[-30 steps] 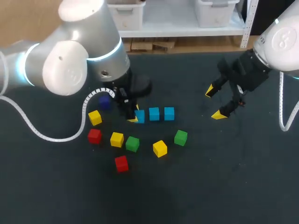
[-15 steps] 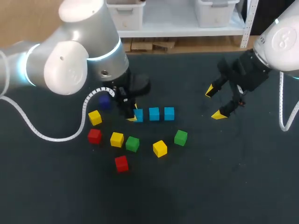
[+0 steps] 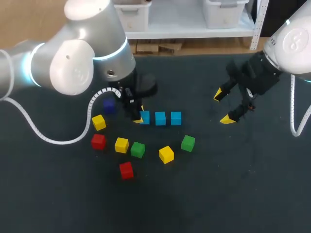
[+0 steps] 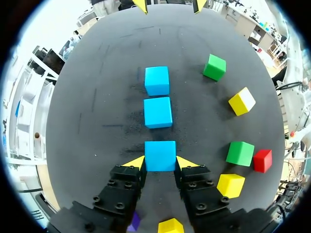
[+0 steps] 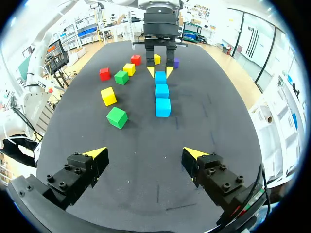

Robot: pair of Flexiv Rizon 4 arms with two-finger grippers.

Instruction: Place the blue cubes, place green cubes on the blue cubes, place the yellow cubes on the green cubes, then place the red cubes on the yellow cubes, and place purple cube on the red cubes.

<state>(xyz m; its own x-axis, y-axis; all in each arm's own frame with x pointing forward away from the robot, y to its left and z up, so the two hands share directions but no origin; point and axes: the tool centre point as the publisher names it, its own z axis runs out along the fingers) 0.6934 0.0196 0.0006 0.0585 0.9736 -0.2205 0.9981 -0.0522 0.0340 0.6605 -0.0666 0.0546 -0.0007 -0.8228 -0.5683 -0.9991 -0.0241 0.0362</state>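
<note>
**Blue cubes (image 3: 160, 118) in a row, left gripper (image 4: 160, 162) on the end cube (image 4: 160, 156)**

Three stand in a line mid-worktop (image 3: 243, 194), with small gaps between them. The left gripper's fingers press the end cube from both sides. Green cubes (image 3: 188, 143), yellow cubes (image 3: 166, 154) and red cubes (image 3: 126, 170) lie scattered near one side of the row. The purple cube (image 3: 109, 106) sits by the left arm. The right gripper (image 5: 145, 154) hangs open, well apart, with bare worktop between it and the row.

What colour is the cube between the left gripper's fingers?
Blue. The cube sits between the left gripper and its yellow tips, clearest in the left wrist view.
</note>
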